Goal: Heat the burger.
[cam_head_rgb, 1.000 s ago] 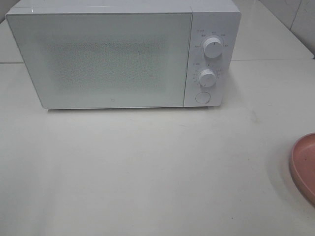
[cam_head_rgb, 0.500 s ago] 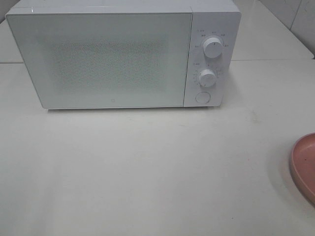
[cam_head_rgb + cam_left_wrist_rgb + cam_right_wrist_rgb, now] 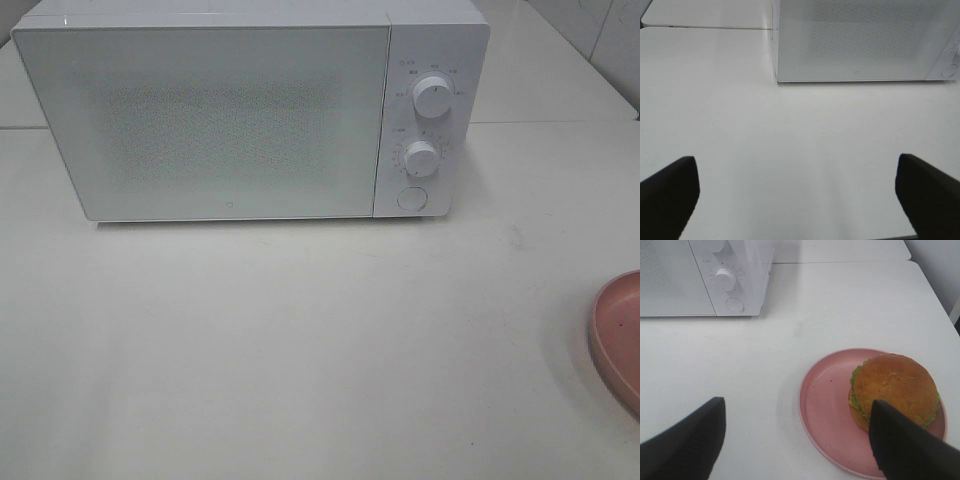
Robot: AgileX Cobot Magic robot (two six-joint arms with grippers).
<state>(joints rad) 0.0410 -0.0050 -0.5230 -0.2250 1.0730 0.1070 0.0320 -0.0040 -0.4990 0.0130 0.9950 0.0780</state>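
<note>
Your white microwave stands shut at the back of the table, its speckled door closed flush, two ribbed round knobs and a round button on the right panel. The burger, glossy brown bun over a green lettuce frill, sits off-centre on a shallow pink plate well to the microwave's right, only the plate's rim showing from above. Your right gripper hovers above and short of the plate, jaws spread wide and empty. Your left gripper faces the door, fully spread, holding nothing, likely placed to open it. Nothing is heated yet; the door probably comes first.
</note>
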